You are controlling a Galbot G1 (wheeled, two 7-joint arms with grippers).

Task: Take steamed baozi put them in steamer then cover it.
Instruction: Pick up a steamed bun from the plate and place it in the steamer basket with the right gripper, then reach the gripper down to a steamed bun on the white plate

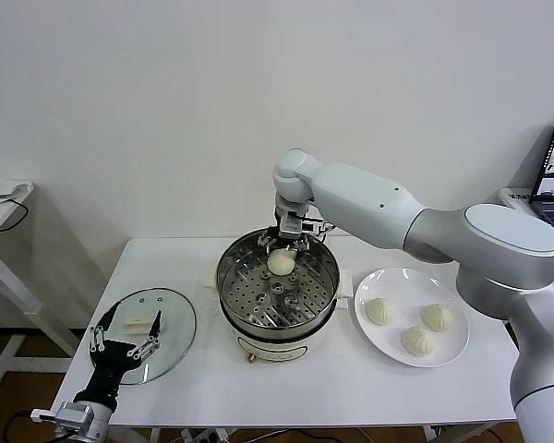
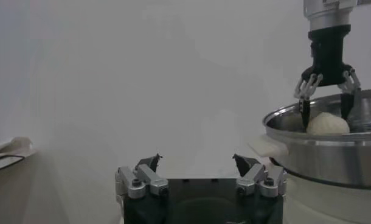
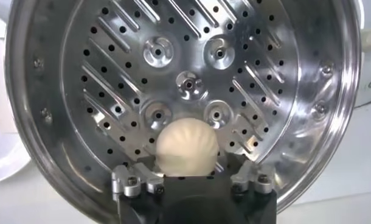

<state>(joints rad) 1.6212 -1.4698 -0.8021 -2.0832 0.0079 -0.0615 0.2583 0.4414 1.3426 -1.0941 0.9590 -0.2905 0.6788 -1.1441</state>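
Look at your right pincer [image 1: 290,242] first: it hangs over the far side of the steamer [image 1: 277,293], and its fingers [image 2: 305,91] stand apart on either side of one bun [image 1: 281,263]. That bun sits on the holed tray [image 3: 185,85] inside the steamer, near the far wall. From your right wrist you see it just in front of the pincer, round and cream-white, with the fingers not squeezing it. The steamer is shiny steel with a cream base, and it stands in the middle of the white bench [image 1: 351,378]. Now look to the right side of the bench. A white plate [image 1: 448,351] lies there, just beside the steamer, and three more buns [image 1: 379,311] rest on it, near each other. On the left side of the bench lies the glass lid [image 1: 175,318] with its white handle [image 1: 140,324], flat and well apart from the steamer. Your left pincer [image 1: 125,334] is held high over the near left corner of the bench, by the lid's near edge. Its fingers are spread wide and there is nothing between them. From your left wrist you can see the steamer's rim and the other pincer reaching down into it.
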